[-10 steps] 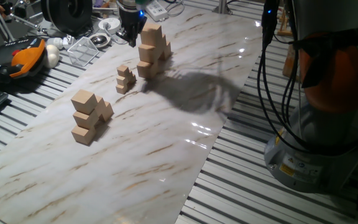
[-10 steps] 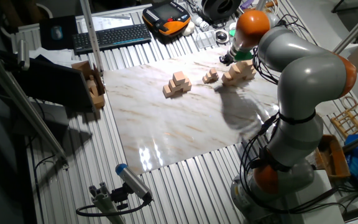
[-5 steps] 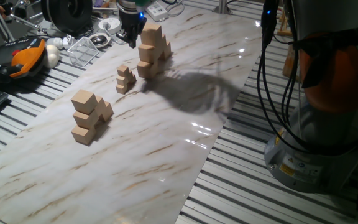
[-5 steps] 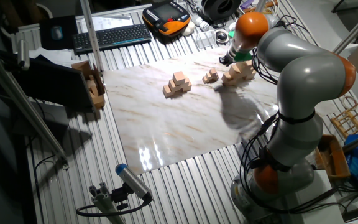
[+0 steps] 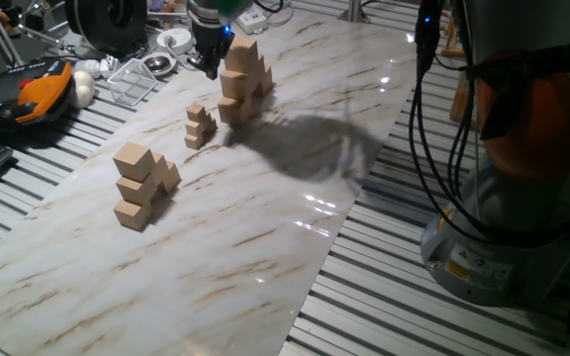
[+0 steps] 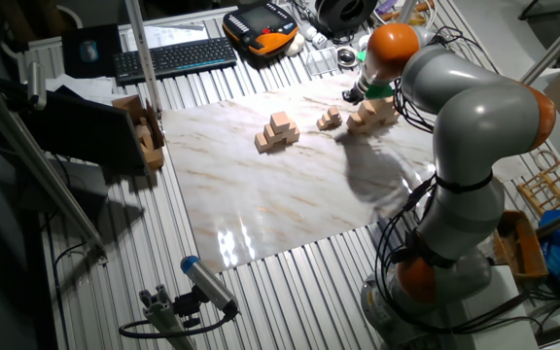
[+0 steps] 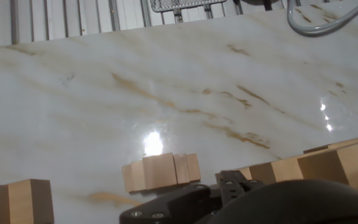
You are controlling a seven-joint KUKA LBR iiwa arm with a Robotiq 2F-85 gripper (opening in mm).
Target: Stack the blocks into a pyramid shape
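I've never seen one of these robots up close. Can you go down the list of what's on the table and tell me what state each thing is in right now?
gripper: empty, beside the far pile, open or shut unclear.
far pile of blocks: stacked in steps, standing.
small cubes: piled in a little stepped heap, untouched.
near pile of blocks: stacked in steps, standing alone.
marble board: flat, shiny, reflecting light.

Open marble (image 5: 295,213) right of piles — small cubes (image 5: 199,126) between stacks
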